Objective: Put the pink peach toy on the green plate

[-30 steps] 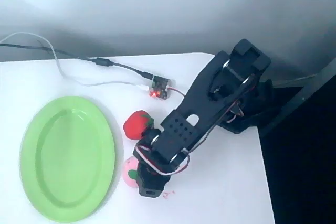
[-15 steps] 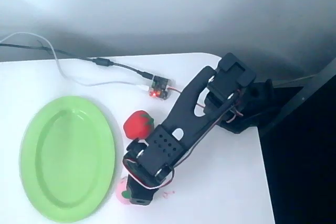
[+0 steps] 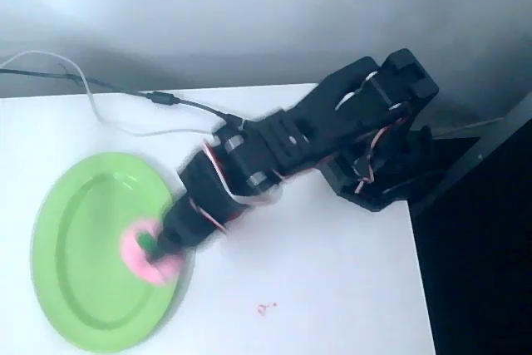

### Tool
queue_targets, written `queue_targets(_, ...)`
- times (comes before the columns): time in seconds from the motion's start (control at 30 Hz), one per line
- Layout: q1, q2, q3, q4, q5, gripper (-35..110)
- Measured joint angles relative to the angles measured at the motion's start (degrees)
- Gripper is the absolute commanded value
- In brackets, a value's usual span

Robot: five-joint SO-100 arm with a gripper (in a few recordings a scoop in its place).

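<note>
The pink peach toy (image 3: 140, 253) is blurred with motion and sits over the right inner part of the green plate (image 3: 75, 247). My gripper (image 3: 158, 247) is shut on it, the black fingers reaching in from the right over the plate's rim. Whether the toy touches the plate I cannot tell. The black arm stretches from its base at the table's right edge across to the plate and covers the spot where the red toy lay.
A black cable (image 3: 179, 104) and a white cable (image 3: 108, 118) run along the back left of the white table (image 3: 332, 288). The table's right edge (image 3: 420, 272) drops off into darkness. A tiny red mark (image 3: 266, 309) lies near the front.
The arm has swung left, carrying the pink peach toy from the table beside the plate to over the plate's right side. The red toy and the small circuit board are now hidden by the arm.
</note>
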Motion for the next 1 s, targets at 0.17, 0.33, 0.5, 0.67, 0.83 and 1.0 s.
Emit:
queue_targets(0.17, 7.12, -12.13, -8.26, -0.18, -5.54, 0)
queue_targets(0.33, 6.42, -31.55, -20.65, -0.26, -4.66, 0)
queue_targets(0.5, 5.36, -41.84, -27.51, -0.70, -2.81, 0)
queue_targets(0.67, 5.19, -43.07, -29.53, 0.97, -3.43, 46)
queue_targets(0.83, 5.71, -43.15, -29.97, 1.76, -2.64, 55)
queue_targets(1.0, 6.42, -43.15, -30.76, 1.85, -3.08, 58)
